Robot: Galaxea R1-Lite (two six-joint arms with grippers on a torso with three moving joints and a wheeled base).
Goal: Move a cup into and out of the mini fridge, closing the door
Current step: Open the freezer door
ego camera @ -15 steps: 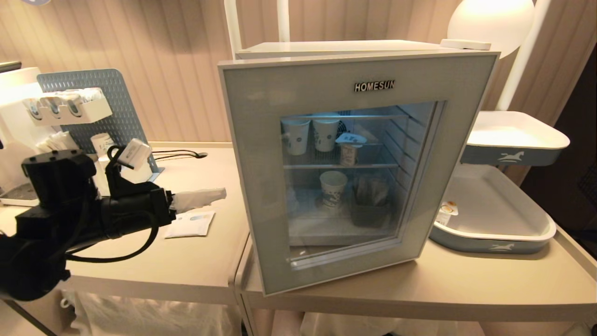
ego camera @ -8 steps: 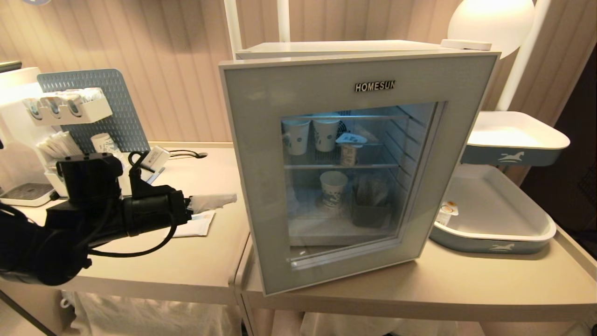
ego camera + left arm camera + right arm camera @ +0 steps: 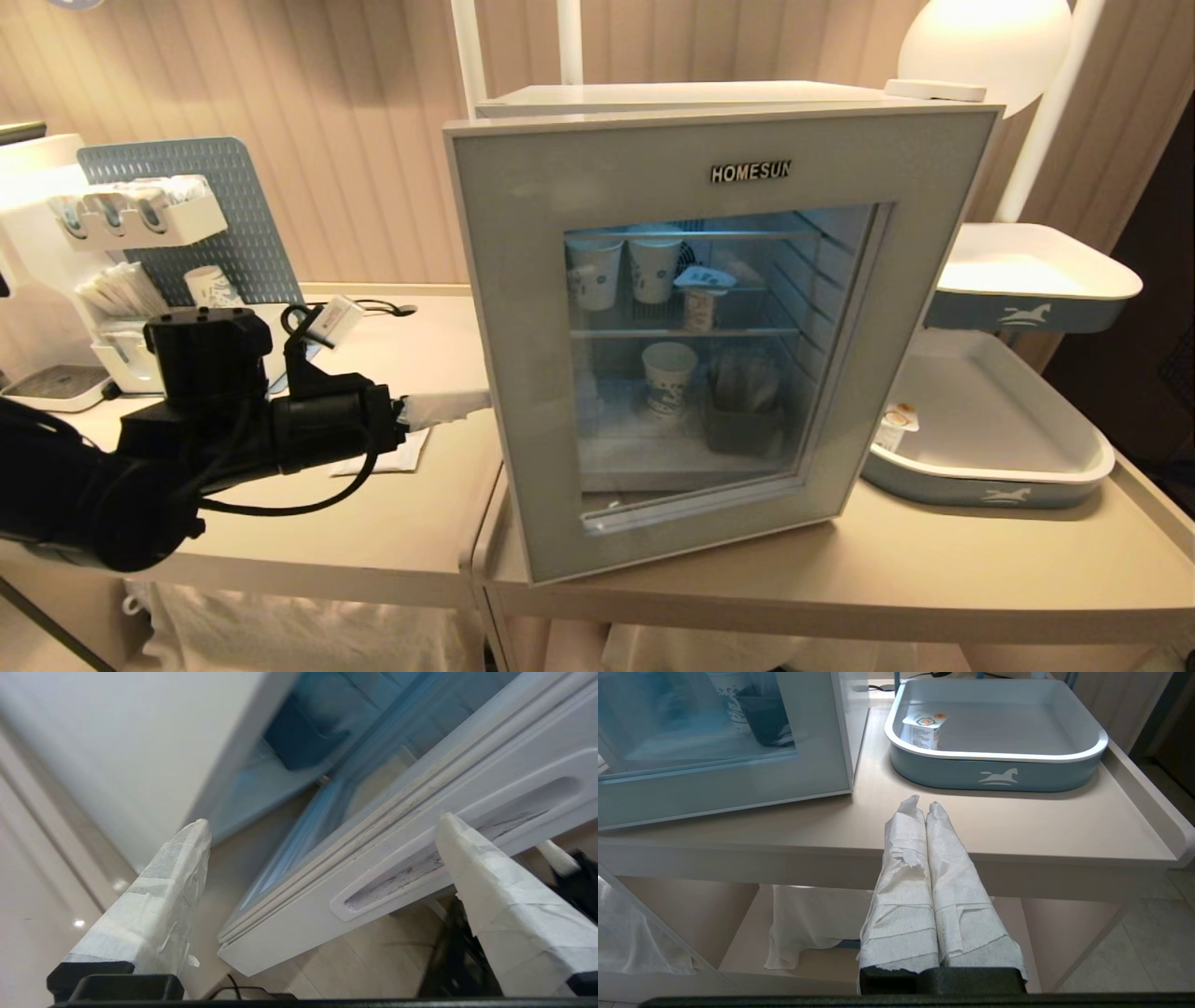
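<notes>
The mini fridge [image 3: 672,95] stands on the table with its door [image 3: 523,308] slightly ajar on the left side. Through the glass, the cup [image 3: 696,303] sits on the upper wire shelf, to the right of two paper cups. My left gripper [image 3: 471,403] is open and level, at the door's left edge. In the left wrist view its taped fingers [image 3: 177,882] straddle that door edge [image 3: 289,933], one by the gap to the fridge wall [image 3: 117,742], the other over the recessed handle [image 3: 420,872]. My right gripper [image 3: 924,805] is shut and empty below the table's front edge.
A blue-grey tray [image 3: 990,490] right of the fridge holds a small tub with an orange-printed lid [image 3: 893,427]; a second tray [image 3: 1027,275] sits above it. A pegboard organiser [image 3: 187,215] and a flat packet [image 3: 392,455] are on the left table.
My left arm has moved right across the left table, bringing its open gripper up to the door's left edge. The right arm has not moved.
</notes>
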